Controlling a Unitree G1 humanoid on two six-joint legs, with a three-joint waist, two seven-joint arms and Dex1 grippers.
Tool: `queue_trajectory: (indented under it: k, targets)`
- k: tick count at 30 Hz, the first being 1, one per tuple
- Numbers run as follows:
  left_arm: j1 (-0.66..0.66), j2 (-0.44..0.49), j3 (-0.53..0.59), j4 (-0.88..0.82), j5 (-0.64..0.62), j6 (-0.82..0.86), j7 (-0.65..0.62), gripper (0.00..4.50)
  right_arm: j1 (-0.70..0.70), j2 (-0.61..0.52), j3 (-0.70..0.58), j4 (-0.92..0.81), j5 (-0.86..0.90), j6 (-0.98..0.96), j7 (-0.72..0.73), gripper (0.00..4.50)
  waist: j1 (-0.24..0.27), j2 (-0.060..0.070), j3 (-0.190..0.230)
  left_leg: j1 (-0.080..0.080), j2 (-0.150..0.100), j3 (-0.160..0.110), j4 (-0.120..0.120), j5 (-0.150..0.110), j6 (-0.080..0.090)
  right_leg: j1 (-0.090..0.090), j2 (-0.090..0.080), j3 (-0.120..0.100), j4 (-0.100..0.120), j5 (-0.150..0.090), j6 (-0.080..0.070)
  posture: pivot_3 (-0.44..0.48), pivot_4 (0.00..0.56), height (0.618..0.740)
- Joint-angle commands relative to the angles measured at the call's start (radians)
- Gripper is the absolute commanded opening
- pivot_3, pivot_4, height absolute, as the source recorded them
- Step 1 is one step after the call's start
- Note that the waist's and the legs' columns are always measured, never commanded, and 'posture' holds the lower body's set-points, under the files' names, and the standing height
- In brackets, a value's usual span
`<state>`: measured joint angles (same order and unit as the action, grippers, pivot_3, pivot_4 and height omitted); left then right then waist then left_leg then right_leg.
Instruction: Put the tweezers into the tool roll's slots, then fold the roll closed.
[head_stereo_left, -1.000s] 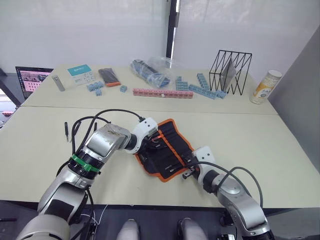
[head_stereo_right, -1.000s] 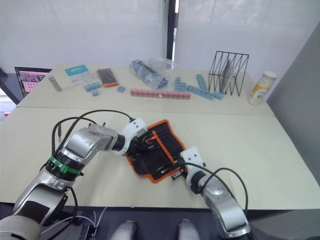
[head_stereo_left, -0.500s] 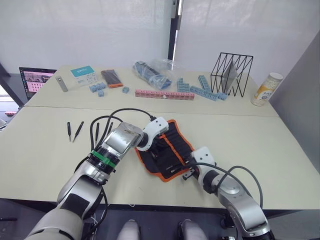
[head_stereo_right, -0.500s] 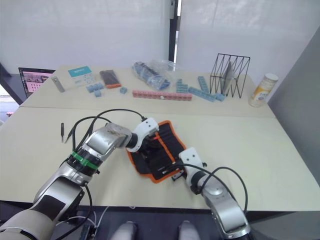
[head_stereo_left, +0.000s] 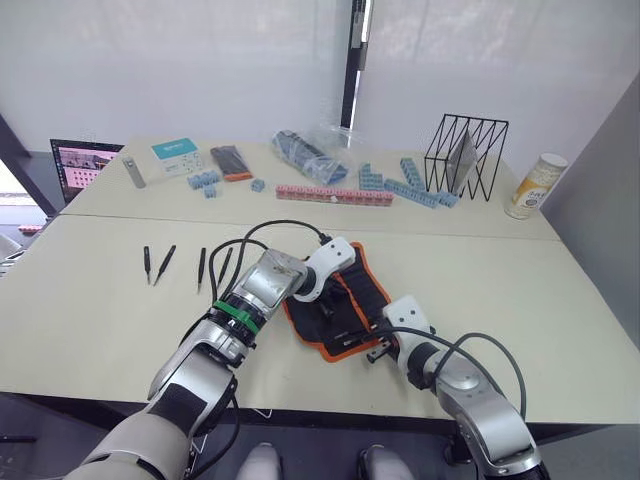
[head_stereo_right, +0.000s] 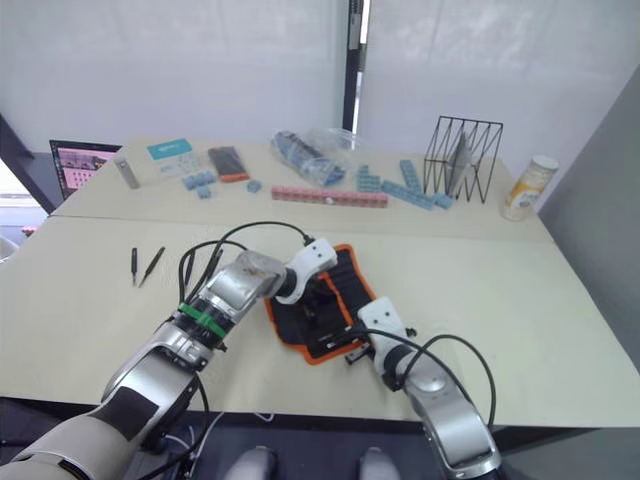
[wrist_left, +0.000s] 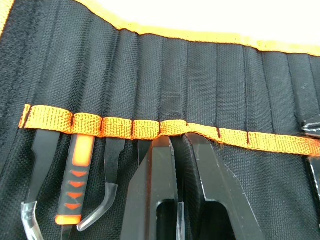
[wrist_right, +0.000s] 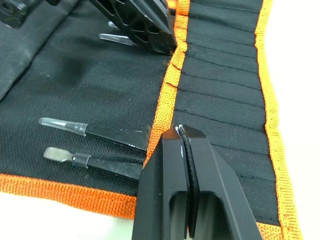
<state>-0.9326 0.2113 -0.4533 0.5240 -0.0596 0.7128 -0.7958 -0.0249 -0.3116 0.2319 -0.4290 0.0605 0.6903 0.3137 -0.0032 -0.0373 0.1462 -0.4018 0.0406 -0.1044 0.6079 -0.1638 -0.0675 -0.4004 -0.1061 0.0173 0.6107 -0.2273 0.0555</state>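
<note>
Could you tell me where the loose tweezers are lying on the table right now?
In the left eye view, the loose tweezers lie in a row on the table, on the robot's left, beyond its left forearm and left of the tool roll.

Reached further in over the tool roll (head_stereo_left: 372, 290) with the left tool (wrist_left: 181, 142): from the roll's left edge a second ago to its middle. Ended with the tool's tip at the orange stripe (wrist_left: 120, 127), right where the slots (wrist_left: 200, 80) open, and with the forearm lying across the roll's left edge.
</note>
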Motion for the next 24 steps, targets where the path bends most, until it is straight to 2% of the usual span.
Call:
queue_trajectory:
  k: [1,2,4,5,9,12,13,15,18,22,24]
  targets:
    - [0.017,0.000,-0.005,0.016,0.040,-0.017,0.009,0.00,0.063,0.002,0.103,0.060,0.018,0.091,0.047,0.01,-0.001,0.000,0.000,0.000,0.000,0.000,0.000,0.000,0.000,0.000,0.000,0.000,0.000,0.000,0.000,0.000,0.150,0.737]
    - [0.020,0.010,-0.001,0.006,0.042,-0.017,0.002,0.00,0.063,0.003,0.101,0.063,0.017,0.092,0.046,0.01,-0.002,0.000,-0.001,0.000,0.000,0.000,0.000,0.000,0.000,0.000,0.000,0.000,0.000,0.000,0.000,0.000,0.150,0.737]
    - [0.025,0.039,0.008,-0.027,0.044,-0.016,-0.012,0.82,0.061,0.005,0.098,0.069,0.014,0.092,0.041,0.00,-0.006,0.000,-0.001,0.001,0.000,0.000,0.000,0.000,0.000,0.000,0.000,0.000,0.000,0.000,0.000,0.000,0.150,0.737]
    - [0.027,0.051,0.012,-0.046,0.043,-0.010,-0.021,1.09,0.060,0.006,0.096,0.072,0.013,0.091,0.040,0.00,-0.009,0.000,-0.001,0.001,0.000,0.000,0.000,0.000,0.000,0.000,0.000,0.000,0.000,0.000,0.000,0.000,0.150,0.737]
    - [0.063,0.153,0.050,-0.255,0.001,0.084,-0.089,2.45,0.055,0.010,0.089,0.088,0.005,0.083,0.031,0.00,-0.025,0.001,0.000,0.000,0.002,0.000,-0.003,0.000,0.000,-0.003,0.000,0.000,0.001,0.000,0.000,0.000,0.150,0.737]
    - [0.114,0.224,0.123,-0.430,-0.067,0.183,-0.112,3.47,0.051,0.009,0.083,0.095,0.002,0.080,0.029,0.00,-0.036,0.002,0.000,0.000,0.002,0.000,-0.005,0.000,0.000,-0.004,0.001,-0.001,0.002,0.000,0.000,0.000,0.150,0.737]
    - [0.134,0.249,0.148,-0.482,-0.086,0.211,-0.115,3.63,0.051,0.007,0.082,0.096,0.002,0.079,0.030,0.00,-0.037,0.002,0.000,-0.001,0.002,0.000,-0.006,0.000,0.001,-0.005,0.001,-0.001,0.002,0.000,0.000,0.000,0.150,0.737]
    - [0.175,0.289,0.197,-0.565,-0.119,0.259,-0.109,4.38,0.051,0.004,0.080,0.096,0.001,0.076,0.034,0.00,-0.039,0.002,0.000,0.001,0.002,0.000,-0.008,0.001,0.002,-0.004,0.001,-0.001,0.001,0.000,0.000,0.000,0.150,0.737]
    - [0.275,0.336,0.354,-0.704,-0.206,0.305,-0.097,4.45,0.045,-0.002,0.078,0.102,-0.001,0.069,0.041,0.00,-0.042,0.002,0.001,0.003,0.003,0.000,-0.010,0.001,0.002,-0.004,0.001,-0.001,0.001,-0.001,-0.001,0.000,0.150,0.737]
    - [0.487,0.359,0.548,-0.816,-0.212,0.112,-0.021,4.45,0.034,-0.011,0.073,0.108,-0.001,0.060,0.052,0.00,-0.041,0.002,0.001,0.003,0.004,0.000,-0.012,0.000,0.001,-0.004,0.001,-0.002,0.001,-0.001,-0.003,0.000,0.150,0.737]
    - [0.609,0.373,0.647,-0.864,-0.229,0.078,-0.002,4.45,0.026,-0.014,0.068,0.108,0.000,0.051,0.059,0.00,-0.041,0.002,0.001,0.004,0.004,0.001,-0.012,0.000,0.000,-0.005,0.001,-0.001,0.000,-0.002,-0.003,0.000,0.150,0.737]
